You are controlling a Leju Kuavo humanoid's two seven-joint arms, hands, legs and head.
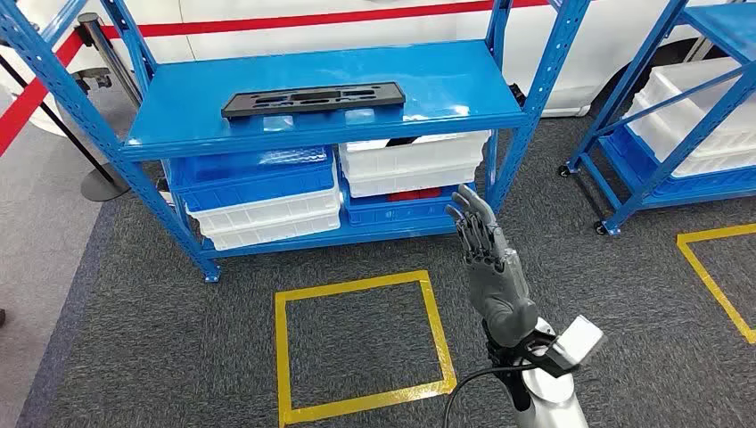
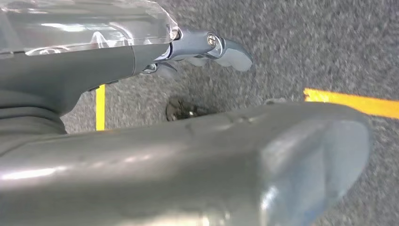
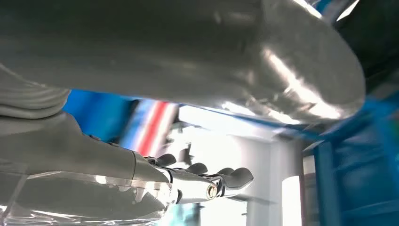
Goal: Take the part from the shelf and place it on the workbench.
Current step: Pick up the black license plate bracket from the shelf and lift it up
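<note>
One blue shelf (image 1: 178, 125) stands ahead on the grey carpet (image 1: 134, 357), and a second blue rack (image 1: 677, 152) is cut off at the right edge of the head view. Under the top board of the main shelf sit stacked bins: two blue bins (image 1: 254, 174) and four white bins (image 1: 267, 218) can be counted, though their stacks partly hide one another. A single yellow tape square (image 1: 357, 343) marks the floor in front, with one more tape corner (image 1: 713, 267) cut off at right. The one black part (image 1: 314, 98) lies flat on the top board of the shelf, untouched. The right hand (image 1: 486, 254) is raised below the shelf, well apart from the part, fingers (image 1: 470, 214) straight and spread, holding nothing. The left hand (image 2: 207, 49) hangs over the carpet; its fingers appear loose and empty, though mostly hidden.
</note>
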